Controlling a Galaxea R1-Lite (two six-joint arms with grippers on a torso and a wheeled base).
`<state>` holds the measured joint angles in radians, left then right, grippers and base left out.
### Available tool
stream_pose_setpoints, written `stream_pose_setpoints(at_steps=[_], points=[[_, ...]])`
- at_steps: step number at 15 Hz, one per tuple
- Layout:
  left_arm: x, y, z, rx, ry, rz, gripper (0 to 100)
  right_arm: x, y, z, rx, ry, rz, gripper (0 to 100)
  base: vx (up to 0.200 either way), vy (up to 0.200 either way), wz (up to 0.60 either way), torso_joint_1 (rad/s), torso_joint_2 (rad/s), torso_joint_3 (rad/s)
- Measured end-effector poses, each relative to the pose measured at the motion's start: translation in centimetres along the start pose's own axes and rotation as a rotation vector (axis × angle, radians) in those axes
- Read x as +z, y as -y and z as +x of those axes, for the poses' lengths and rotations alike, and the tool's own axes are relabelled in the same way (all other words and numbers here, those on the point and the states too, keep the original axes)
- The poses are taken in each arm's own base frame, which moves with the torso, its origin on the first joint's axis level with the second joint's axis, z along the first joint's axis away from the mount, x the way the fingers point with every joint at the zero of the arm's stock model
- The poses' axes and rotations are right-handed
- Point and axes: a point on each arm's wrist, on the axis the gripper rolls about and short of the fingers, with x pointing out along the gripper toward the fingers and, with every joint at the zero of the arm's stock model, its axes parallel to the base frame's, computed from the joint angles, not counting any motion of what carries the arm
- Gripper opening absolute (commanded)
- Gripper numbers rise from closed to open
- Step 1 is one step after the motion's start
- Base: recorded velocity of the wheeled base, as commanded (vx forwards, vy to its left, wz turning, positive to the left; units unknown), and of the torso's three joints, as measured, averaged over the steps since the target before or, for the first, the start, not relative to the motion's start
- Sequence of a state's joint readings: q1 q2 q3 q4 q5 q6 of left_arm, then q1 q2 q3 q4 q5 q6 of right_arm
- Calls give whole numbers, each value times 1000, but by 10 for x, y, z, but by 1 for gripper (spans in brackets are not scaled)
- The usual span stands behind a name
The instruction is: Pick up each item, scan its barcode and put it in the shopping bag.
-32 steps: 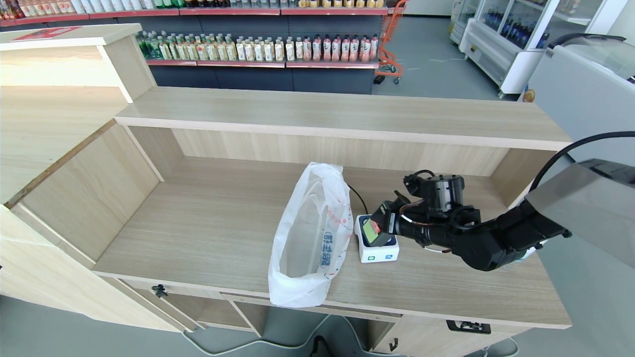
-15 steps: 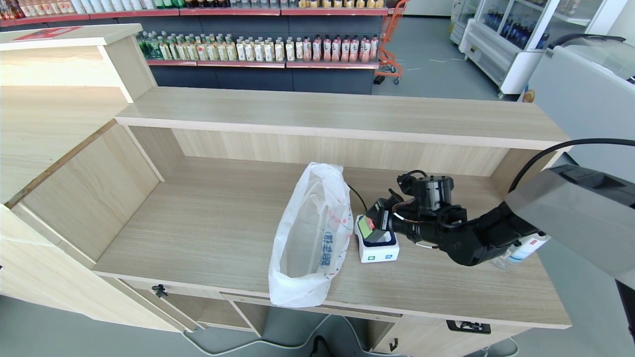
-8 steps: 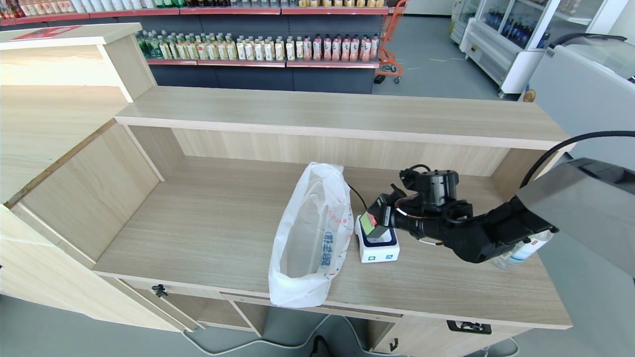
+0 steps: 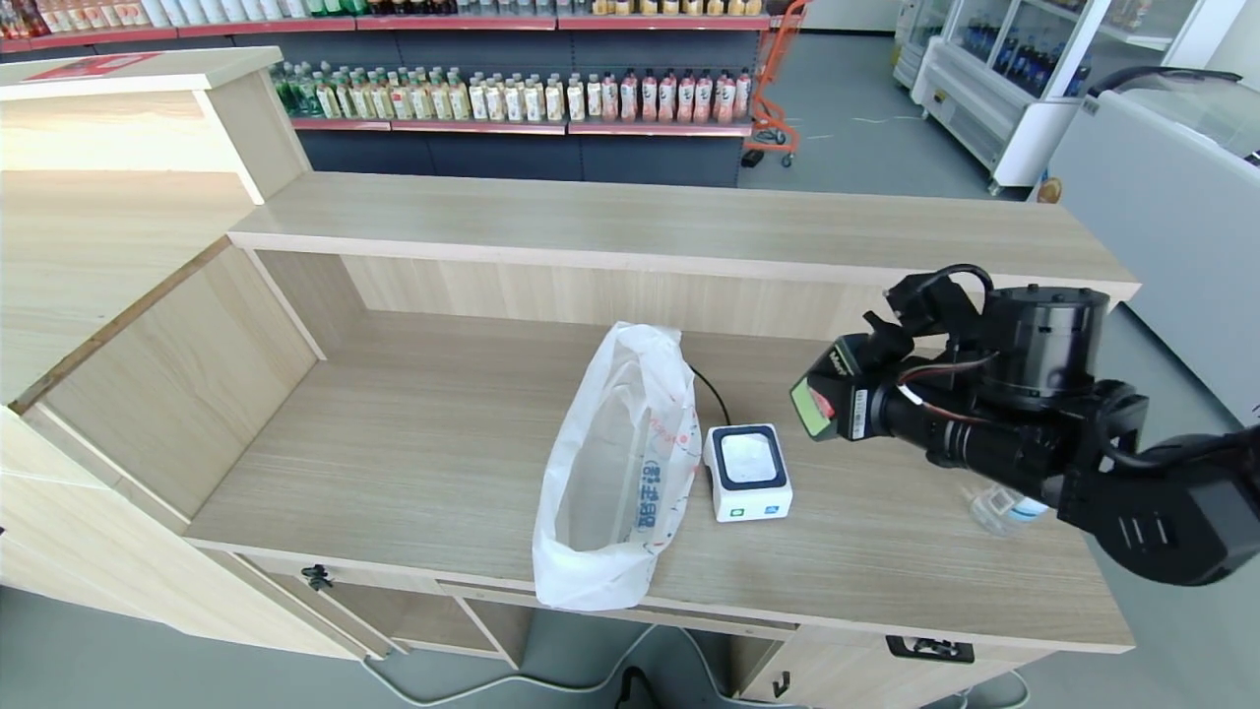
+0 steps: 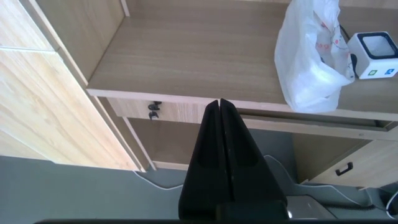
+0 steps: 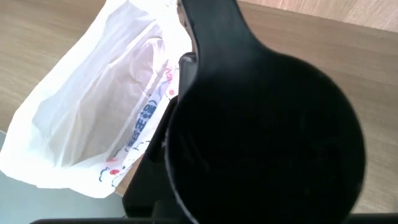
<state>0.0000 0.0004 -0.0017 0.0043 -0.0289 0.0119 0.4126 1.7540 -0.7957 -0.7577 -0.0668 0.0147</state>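
My right gripper (image 4: 835,398) hangs above the counter, up and to the right of the scanner, shut on a small dark item with a green and red label (image 4: 813,406). That item (image 6: 267,137) looms as a dark round shape in the right wrist view. The white scanner (image 4: 748,473) sits uncovered on the counter, its window facing up. The white plastic shopping bag (image 4: 615,473) stands open just left of it, at the front edge. My left gripper (image 5: 219,109) is shut and empty, high in front of the counter, with the bag (image 5: 311,56) and scanner (image 5: 375,53) beyond it.
A clear plastic bottle (image 4: 999,507) lies on the counter at the right, partly behind my right arm. A black cable (image 4: 711,392) runs from the scanner to the back. A raised ledge (image 4: 669,231) borders the rear, and a wooden side wall (image 4: 177,394) closes the left.
My right gripper has lifted the item away from the scanner, up and to the right, closer to the head camera. The scanner's window is now uncovered.
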Motion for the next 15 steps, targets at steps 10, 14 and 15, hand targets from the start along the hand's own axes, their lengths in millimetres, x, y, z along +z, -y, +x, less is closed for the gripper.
stream_pose_setpoints(at_steps=[10,14,15], points=[[0,0,0,-1,0,0,0,18,4,-46,-14,78,-27,0,0,140,0,3,1,2],[0,0,0,0,0,0,0,8,-7,-42,5,38,-30,0,0,200,0,-4,2,2],[0,0,0,0,0,0,0,3,-10,-37,11,22,-32,0,0,0,0,0,0,0]])
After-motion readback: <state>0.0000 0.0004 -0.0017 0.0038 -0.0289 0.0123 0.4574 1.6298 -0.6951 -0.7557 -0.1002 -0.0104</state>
